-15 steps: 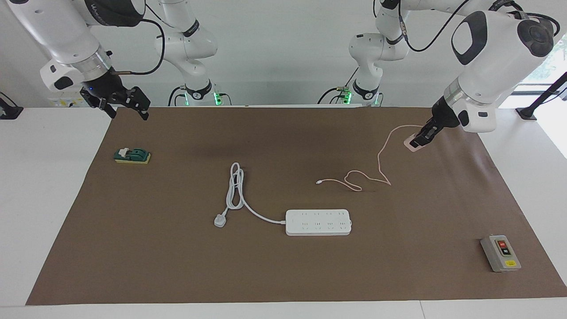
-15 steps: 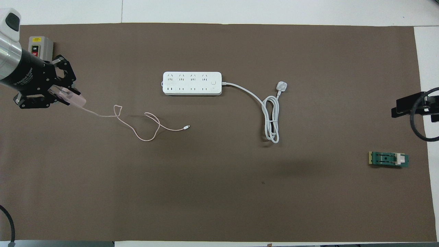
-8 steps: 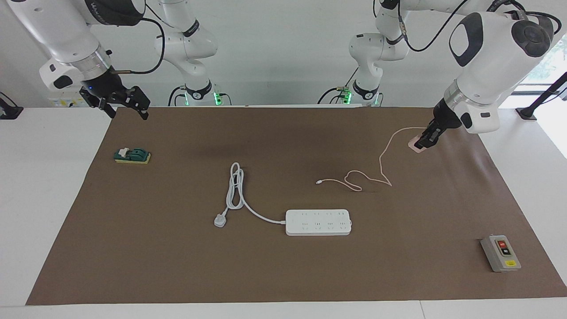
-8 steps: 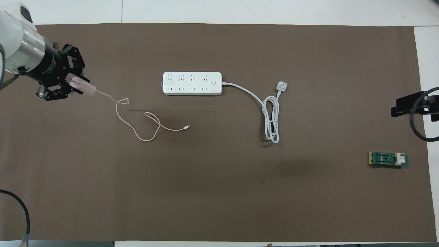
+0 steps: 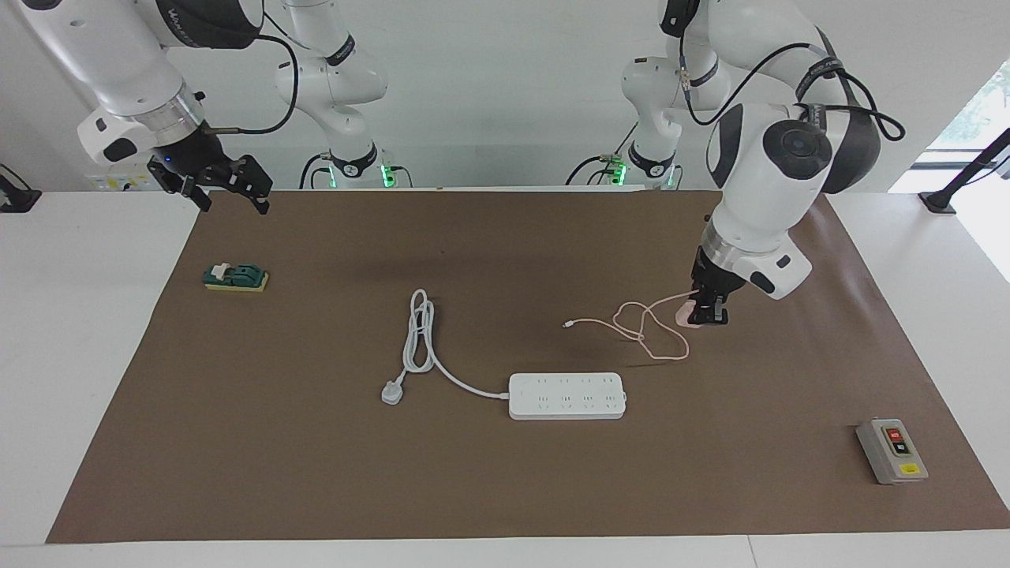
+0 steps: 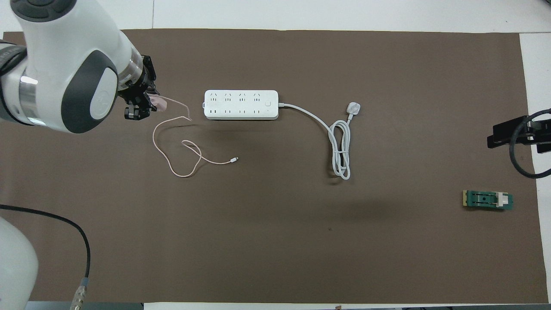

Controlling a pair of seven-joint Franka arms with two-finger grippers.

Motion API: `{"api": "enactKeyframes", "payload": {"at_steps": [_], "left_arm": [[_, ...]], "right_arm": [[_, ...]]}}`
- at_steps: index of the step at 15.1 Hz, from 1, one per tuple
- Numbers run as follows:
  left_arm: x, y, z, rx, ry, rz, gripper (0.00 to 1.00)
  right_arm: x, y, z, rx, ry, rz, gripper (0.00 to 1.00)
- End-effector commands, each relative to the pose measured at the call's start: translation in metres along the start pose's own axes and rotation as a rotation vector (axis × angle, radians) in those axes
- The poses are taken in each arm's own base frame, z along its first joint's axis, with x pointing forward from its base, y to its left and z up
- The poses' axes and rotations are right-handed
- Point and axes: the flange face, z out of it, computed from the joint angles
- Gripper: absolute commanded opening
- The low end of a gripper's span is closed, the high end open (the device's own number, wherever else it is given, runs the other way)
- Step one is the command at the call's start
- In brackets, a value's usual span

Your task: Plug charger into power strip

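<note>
Brown mat (image 5: 316, 473) over a white table, two arms at its edge.

Left gripper (image 5: 705, 315): jaws clamped on the charger (image 5: 685, 314), the pink cube held in the air over the mat, at about 2 o'clock from the power strip (image 5: 567, 395) in the facing view. A second ago the same gripper had the cube nearer the side edge of the mat at the left arm's end; it has since swung inward toward the strip and turned to point downward. Pink cable (image 5: 641, 325) has bunched into loops on the mat, its free end lying roughly at 12 o'clock from the strip.

Reading: carry phase mostly done, alignment above a socket comes next. Prong direction cannot be made out. The cable's slack may drag.

Strip itself unmoved, its white cord (image 5: 422, 335) coiled toward the right arm's end.

Right gripper (image 5: 229, 180): jaws apart, empty, waiting over the mat's corner, near the green block (image 5: 235, 278).

Grey switch box (image 5: 892, 450) untouched.
</note>
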Motion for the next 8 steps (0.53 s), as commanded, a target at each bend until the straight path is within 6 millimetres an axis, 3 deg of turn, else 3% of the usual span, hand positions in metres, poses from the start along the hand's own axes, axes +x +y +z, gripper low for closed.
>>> {"api": "enactKeyframes", "payload": {"at_steps": [1,4,5,8], "left_arm": [[-0.023,0.008,0.013,-0.016,0.038,-0.029,0.0],[-0.034,0.014,0.026,-0.025,0.039,-0.054,0.0],[-0.047,0.018,0.027,-0.051,0.034,-0.046,0.0],[-0.067,0.032,0.054,-0.054,0.077,-0.052,0.0]], "right_arm": [[-0.002,0.002,0.002,-0.015,-0.006,-0.016,1.0],[-0.002,0.002,0.002,-0.015,-0.006,-0.016,1.0],[-0.002,0.001,0.002,-0.015,-0.006,-0.017,1.0],[-0.002,0.002,0.002,-0.015,-0.006,-0.014,1.0]]}}
